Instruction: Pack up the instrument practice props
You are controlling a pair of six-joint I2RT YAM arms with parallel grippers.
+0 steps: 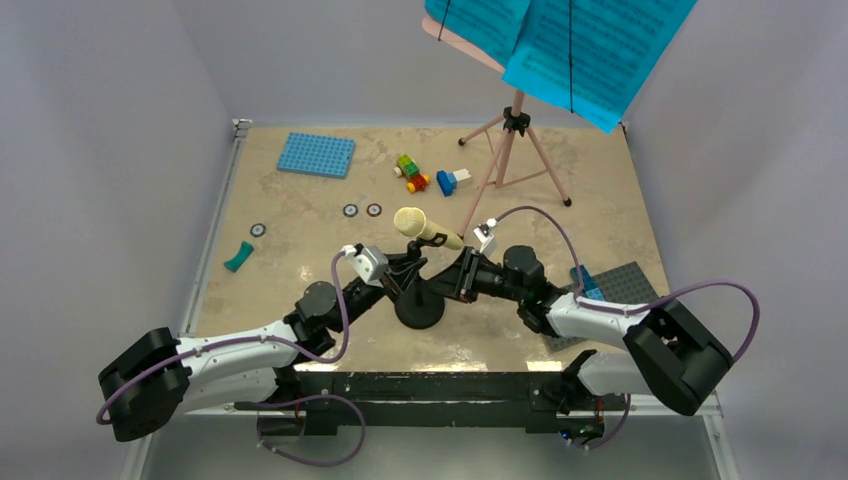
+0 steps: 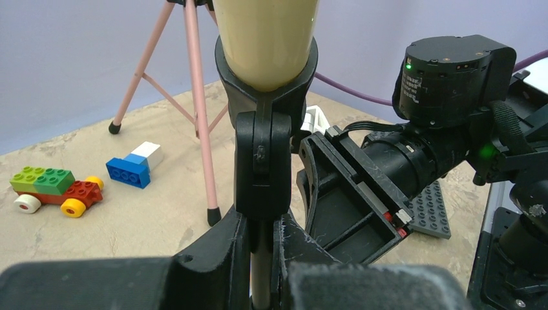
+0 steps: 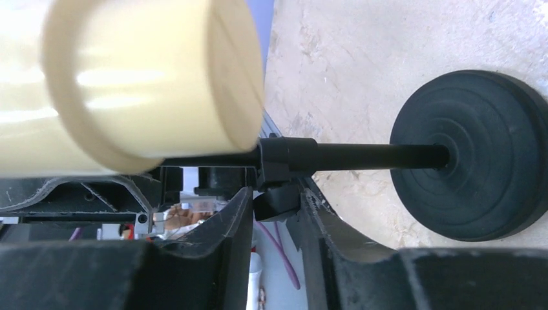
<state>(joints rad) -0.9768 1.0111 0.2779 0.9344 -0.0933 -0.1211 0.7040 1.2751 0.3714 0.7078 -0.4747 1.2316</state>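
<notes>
Broadly, the table (image 1: pixel 300 250) has nothing packed yet. The pink music stand (image 1: pixel 510 150) is upright on its three legs at the far right, with the cyan pages (image 1: pixel 580 50) spread on its board. It looks like a job for later, well apart from both arms.

Both arms reach in to the near centre, where the black mic stand (image 1: pixel 420 312) sits on its round base.

- **Left side:** the left gripper (image 2: pixel 260 258) is closed tight on the thin pole just under the clip joint. That is probably to keep the stand from tipping or sliding while the other arm works.
- **Right side:** the right gripper (image 3: pixel 278 206) has its fingers on either side of a collar on the same pole. I cannot tell whether they are pinching it or only lined up around it.

The cream microphone (image 1: pixel 425 228) is seated in the clip at the top of the stand, tilted with its head towards the far left. Loosening the collar on the pole is likely the step in hand, which would explain the bracing grip higher up.

A blue plate (image 1: pixel 316 155) lies at the far left and a grey plate (image 1: pixel 630 280) at the right edge, beside the right arm. A few small bricks (image 1: pixel 412 172) lie near the tripod's feet.
</notes>
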